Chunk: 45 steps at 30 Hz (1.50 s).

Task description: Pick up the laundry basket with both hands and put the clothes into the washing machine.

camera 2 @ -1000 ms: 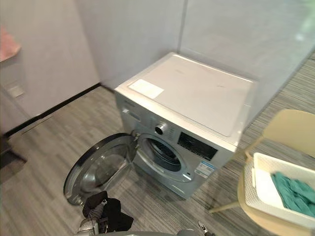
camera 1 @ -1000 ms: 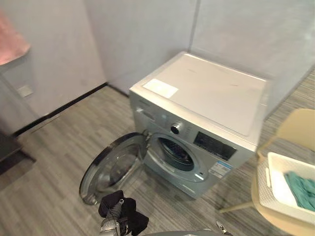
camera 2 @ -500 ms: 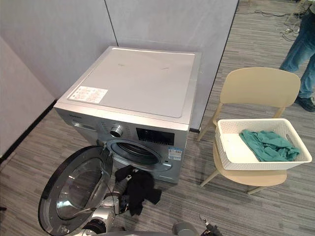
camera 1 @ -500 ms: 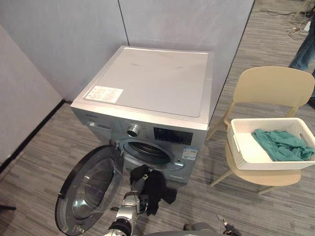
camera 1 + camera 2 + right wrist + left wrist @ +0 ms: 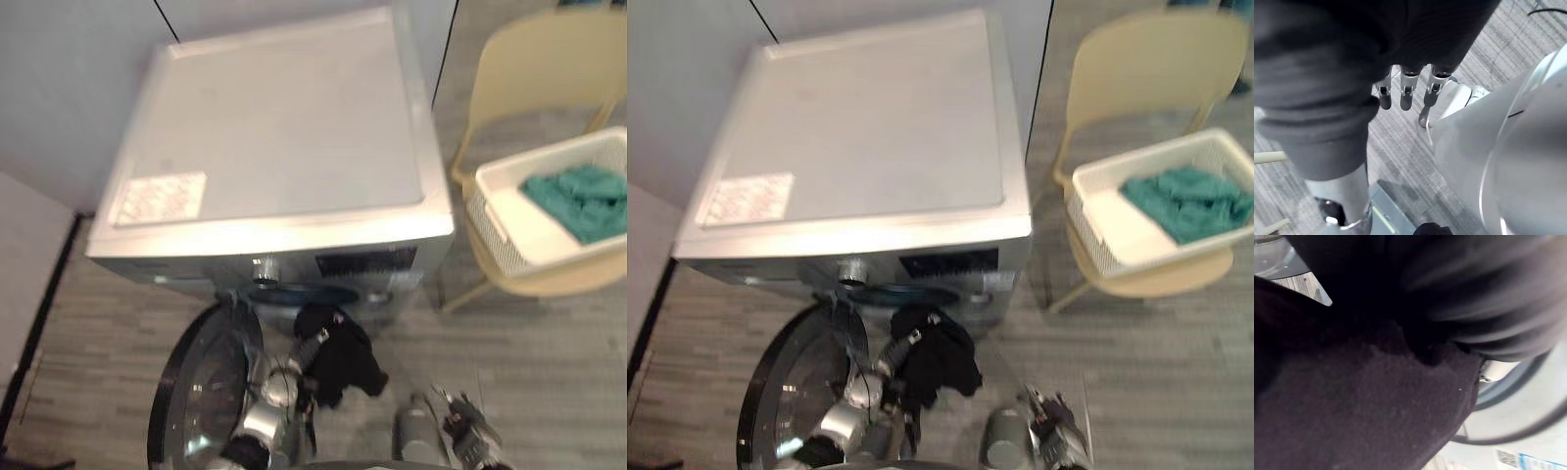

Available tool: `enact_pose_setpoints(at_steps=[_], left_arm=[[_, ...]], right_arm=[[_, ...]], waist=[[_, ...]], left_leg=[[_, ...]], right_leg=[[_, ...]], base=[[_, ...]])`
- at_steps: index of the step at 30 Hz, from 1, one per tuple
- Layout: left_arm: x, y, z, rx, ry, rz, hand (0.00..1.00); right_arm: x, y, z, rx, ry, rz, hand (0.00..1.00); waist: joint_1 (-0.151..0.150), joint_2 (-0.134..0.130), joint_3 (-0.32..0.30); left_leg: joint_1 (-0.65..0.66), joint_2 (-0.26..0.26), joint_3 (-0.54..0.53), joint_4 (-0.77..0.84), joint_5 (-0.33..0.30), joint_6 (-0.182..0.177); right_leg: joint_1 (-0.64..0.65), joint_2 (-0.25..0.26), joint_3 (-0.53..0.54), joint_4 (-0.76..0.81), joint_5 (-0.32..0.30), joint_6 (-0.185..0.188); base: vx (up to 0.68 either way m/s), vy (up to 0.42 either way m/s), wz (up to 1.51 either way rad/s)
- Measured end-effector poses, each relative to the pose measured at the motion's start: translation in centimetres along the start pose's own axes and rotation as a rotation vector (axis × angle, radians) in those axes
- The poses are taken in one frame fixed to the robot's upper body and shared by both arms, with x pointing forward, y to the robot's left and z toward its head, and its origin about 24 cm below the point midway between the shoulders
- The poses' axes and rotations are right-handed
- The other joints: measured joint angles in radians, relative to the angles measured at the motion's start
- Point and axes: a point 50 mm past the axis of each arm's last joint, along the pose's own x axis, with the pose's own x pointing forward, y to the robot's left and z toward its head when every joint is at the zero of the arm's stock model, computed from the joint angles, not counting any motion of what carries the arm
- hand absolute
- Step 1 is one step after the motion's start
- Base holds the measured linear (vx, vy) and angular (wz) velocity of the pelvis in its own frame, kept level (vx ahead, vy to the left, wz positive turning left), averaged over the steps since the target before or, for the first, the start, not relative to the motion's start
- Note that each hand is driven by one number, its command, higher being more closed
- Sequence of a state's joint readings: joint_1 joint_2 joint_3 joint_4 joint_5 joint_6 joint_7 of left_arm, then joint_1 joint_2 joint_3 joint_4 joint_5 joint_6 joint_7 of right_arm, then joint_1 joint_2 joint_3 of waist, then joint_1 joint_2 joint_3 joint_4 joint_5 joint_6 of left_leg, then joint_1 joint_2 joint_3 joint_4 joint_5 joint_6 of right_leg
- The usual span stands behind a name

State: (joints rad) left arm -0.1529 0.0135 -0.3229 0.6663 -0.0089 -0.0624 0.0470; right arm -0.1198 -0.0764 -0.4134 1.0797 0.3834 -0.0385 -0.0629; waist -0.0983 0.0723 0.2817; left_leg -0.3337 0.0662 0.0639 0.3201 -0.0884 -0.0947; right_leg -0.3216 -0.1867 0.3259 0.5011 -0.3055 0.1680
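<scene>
Black garment [image 5: 343,357] before the washing machine [image 5: 274,147].
My left hand [image 5: 312,345] clasped it just below the port [image 5: 294,294]; my right hand [image 5: 1406,93] hung nearby, fingers released.

The view now looks steeply down over the washing machine [image 5: 284,127]. The left hand [image 5: 312,345] has carried the black garment [image 5: 345,360] from beside the open door [image 5: 201,392] to just below the drum mouth [image 5: 294,295].

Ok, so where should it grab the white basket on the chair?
By the rim at its two short ends, one hand from each side: the basket is long, and the teal clothes lie low inside, leaving the rim bare. The left hand holds a black garment.
</scene>
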Motion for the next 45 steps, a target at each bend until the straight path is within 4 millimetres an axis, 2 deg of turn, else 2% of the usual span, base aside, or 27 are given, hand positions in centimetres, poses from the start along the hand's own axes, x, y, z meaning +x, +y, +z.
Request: enact_pose_setpoints(at_steps=[2, 3, 5, 6, 7, 10, 11, 13, 14, 16, 17, 19, 20, 22, 24, 26, 35, 37, 38, 40, 41, 43, 45], left_arm=[[1.4, 0.7, 2.8, 0.003, -0.072, 0.021, 1.0], [1.5, 0.8, 3.1, 0.0, -0.079, 0.025, 1.0], [2.8, 1.7, 6.0, -0.045, -0.142, 0.065, 1.0], [3.1, 2.0, 6.8, -0.058, -0.162, 0.074, 1.0], [3.6, 2.5, 8.7, -0.107, -0.204, 0.104, 1.0], [4.5, 3.7, 13.9, -0.232, -0.331, 0.155, 1.0], [4.6, 4.0, 14.9, -0.257, -0.353, 0.165, 1.0], [4.9, 6.3, 18.9, -0.409, -0.428, 0.221, 1.0], [4.8, 6.9, 19.8, -0.448, -0.443, 0.233, 1.0], [4.3, 9.6, 23.3, -0.63, -0.512, 0.271, 1.0], [3.9, 10.5, 24.4, -0.665, -0.541, 0.28, 1.0], [1.8, 13.8, 29.3, -0.751, -0.678, 0.312, 1.0], [1.0, 14.3, 30.9, -0.756, -0.721, 0.314, 1.0], [-2.9, 15.3, 37.5, -0.718, -0.942, 0.317, 1.0], [-4.5, 14.9, 39.1, -0.696, -1.049, 0.317, 1.0], [-5.1, 13.5, 40.5, -0.714, -1.085, 0.318, 1.0], [-6.6, 15.0, 40.9, -0.743, -1.154, 0.383, 1.0], [-9.3, 14.6, 42.5, -0.593, -1.277, 0.409, 1.0], [-10.2, 14.5, 42.9, -0.544, -1.322, 0.426, 0.0], [-12.8, 14.6, 43.7, -0.284, -1.44, 0.638, 0.0], [-13.3, 14.4, 43.8, -0.236, -1.462, 0.692, 0.0], [-13.8, 13.2, 43.8, 0.069, -1.485, 1.01, 0.0], [-13.5, 12.6, 43.7, 0.269, -1.463, 1.123, 0.0]], right_arm=[[-0.1, 1.4, 0.7, 0.016, -0.041, 0.047, 0.0], [-0.1, 1.5, 0.8, 0.015, -0.046, 0.05, 0.0], [-0.3, 3.0, 1.6, 0.009, -0.104, 0.093, 0.0], [-0.4, 3.4, 1.7, 0.012, -0.115, 0.102, 0.0], [-0.6, 4.2, 2.0, 0.028, -0.135, 0.125, 0.0], [-1.0, 5.6, 2.7, 0.061, -0.18, 0.166, 0.0], [-1.1, 5.9, 2.9, 0.064, -0.191, 0.174, 0.0], [-1.4, 6.8, 3.5, 0.07, -0.221, 0.211, 0.0], [-1.4, 7.0, 3.6, 0.073, -0.227, 0.217, 0.0], [-1.5, 7.2, 3.7, 0.093, -0.234, 0.225, 0.0], [-1.5, 7.3, 3.7, 0.095, -0.233, 0.226, 0.0], [-1.6, 7.4, 3.7, 0.104, -0.241, 0.233, 0.0], [-1.6, 7.4, 3.8, 0.107, -0.245, 0.234, 0.0], [-1.7, 7.5, 3.6, 0.119, -0.247, 0.238, 0.0], [-1.7, 7.3, 3.2, 0.141, -0.24, 0.243, 0.0], [-1.8, 7.1, 2.8, 0.168, -0.228, 0.242, 0.0], [-2.1, 6.3, 3.2, 0.19, -0.258, 0.237, 0.0], [-2.4, 6.2, 4.2, 0.205, -0.3, 0.252, 0.0], [-2.4, 6.1, 4.4, 0.209, -0.311, 0.257, 0.0], [-2.6, 5.4, 4.7, 0.201, -0.346, 0.262, 0.0], [-2.7, 5.2, 4.7, 0.198, -0.354, 0.258, 0.0], [-2.8, 4.7, 5.0, 0.196, -0.385, 0.249, 0.0], [-2.9, 4.8, 5.3, 0.189, -0.403, 0.26, 0.0]], waist=[[0.008, -0.01, 0.057], [0.009, -0.013, 0.06], [0.009, -0.042, 0.09], [0.011, -0.048, 0.096], [0.016, -0.06, 0.108], [0.034, -0.08, 0.124], [0.034, -0.082, 0.126], [0.036, -0.097, 0.145], [0.036, -0.101, 0.148], [0.034, -0.119, 0.159], [0.035, -0.127, 0.163], [0.039, -0.141, 0.173], [0.044, -0.144, 0.174], [0.052, -0.147, 0.187], [0.058, -0.153, 0.2], [0.061, -0.154, 0.201], [0.058, -0.153, 0.202], [0.057, -0.15, 0.215], [0.057, -0.15, 0.222], [0.058, -0.148, 0.224], [0.057, -0.148, 0.224], [0.066, -0.148, 0.224], [0.07, -0.148, 0.224]], left_leg=[[-0.125, 0.036, 0.041, 0.159, -0.087, 0.009], [-0.138, 0.041, 0.046, 0.172, -0.094, 0.01], [-0.238, 0.09, 0.068, 0.275, -0.146, 0.006], [-0.263, 0.105, 0.073, 0.296, -0.159, 0.003], [-0.308, 0.13, 0.078, 0.334, -0.175, -0.006], [-0.42, 0.18, 0.079, 0.408, -0.186, -0.008], [-0.443, 0.188, 0.076, 0.421, -0.188, -0.008], [-0.519, 0.23, 0.085, 0.472, -0.191, -0.009], [-0.538, 0.24, 0.089, 0.484, -0.191, -0.009], [-0.602, 0.286, 0.114, 0.523, -0.2, -0.006], [-0.615, 0.294, 0.12, 0.531, -0.2, -0.005], [-0.675, 0.345, 0.14, 0.567, -0.213, 0.002], [-0.689, 0.355, 0.142, 0.575, -0.214, 0.003], [-0.735, 0.375, 0.137, 0.601, -0.218, 0.01], [-0.753, 0.379, 0.137, 0.614, -0.219, 0.012], [-0.776, 0.384, 0.139, 0.633, -0.224, 0.022], [-0.779, 0.388, 0.161, 0.635, -0.227, 0.029], [-0.795, 0.388, 0.161, 0.634, -0.224, 0.033], [-0.796, 0.388, 0.16, 0.634, -0.224, 0.034], [-0.816, 0.39, 0.158, 0.635, -0.223, 0.034], [-0.817, 0.391, 0.158, 0.635, -0.223, 0.034], [-0.824, 0.396, 0.157, 0.637, -0.223, 0.034], [-0.823, 0.4, 0.157, 0.639, -0.223, 0.034]], right_leg=[[-0.097, 0.032, 0.035, 0.046, 0.002, 0.009], [-0.111, 0.037, 0.039, 0.05, 0.003, 0.014], [-0.193, 0.072, 0.057, 0.077, -0.008, 0.035], [-0.214, 0.084, 0.061, 0.081, -0.011, 0.039], [-0.257, 0.105, 0.067, 0.094, -0.014, 0.046], [-0.372, 0.16, 0.085, 0.153, -0.015, 0.047], [-0.395, 0.169, 0.086, 0.165, -0.015, 0.048], [-0.467, 0.201, 0.09, 0.199, -0.015, 0.048], [-0.483, 0.207, 0.09, 0.206, -0.015, 0.048], [-0.543, 0.237, 0.093, 0.221, -0.015, 0.049], [-0.557, 0.243, 0.096, 0.224, -0.014, 0.05], [-0.605, 0.274, 0.102, 0.21, 0.006, 0.059], [-0.615, 0.28, 0.104, 0.203, 0.015, 0.061], [-0.629, 0.29, 0.109, 0.161, 0.039, 0.072], [-0.63, 0.287, 0.105, 0.145, 0.046, 0.075], [-0.629, 0.28, 0.09, 0.128, 0.05, 0.075], [-0.634, 0.277, 0.094, 0.108, 0.07, 0.079], [-0.651, 0.279, 0.094, 0.108, 0.076, 0.08], [-0.653, 0.28, 0.094, 0.11, 0.076, 0.08], [-0.67, 0.285, 0.092, 0.112, 0.076, 0.08], [-0.672, 0.286, 0.09, 0.113, 0.076, 0.08], [-0.68, 0.29, 0.082, 0.122, 0.076, 0.079], [-0.679, 0.29, 0.074, 0.124, 0.076, 0.079]], base=[[-0.14, 0.152, -0.46], [-0.13, 0.086, -0.6], [-0.11, 0.022, -0.52], [-0.12, -0.005, -0.53], [-0.1, -0.03, -0.46], [-0.07, -0.062, -0.34], [-0.01, -0.071, -0.28], [0.0, -0.066, -0.25], [-0.01, -0.052, -0.25], [0.0, -0.046, -0.27], [-0.01, -0.041, -0.33], [-0.02, -0.019, -0.43], [0.0, 0.037, -0.47], [0.01, 0.074, -0.29], [0.01, 0.067, -0.04], [0.03, 0.073, 0.06], [0.02, 0.015, -0.05], [0.0, 0.0, 0.0], [0.03, -0.023, -0.02], [0.04, -0.02, -0.03], [0.08, -0.023, -0.01], [0.09, -0.028, 0.0], [0.06, -0.019, 0.0]])
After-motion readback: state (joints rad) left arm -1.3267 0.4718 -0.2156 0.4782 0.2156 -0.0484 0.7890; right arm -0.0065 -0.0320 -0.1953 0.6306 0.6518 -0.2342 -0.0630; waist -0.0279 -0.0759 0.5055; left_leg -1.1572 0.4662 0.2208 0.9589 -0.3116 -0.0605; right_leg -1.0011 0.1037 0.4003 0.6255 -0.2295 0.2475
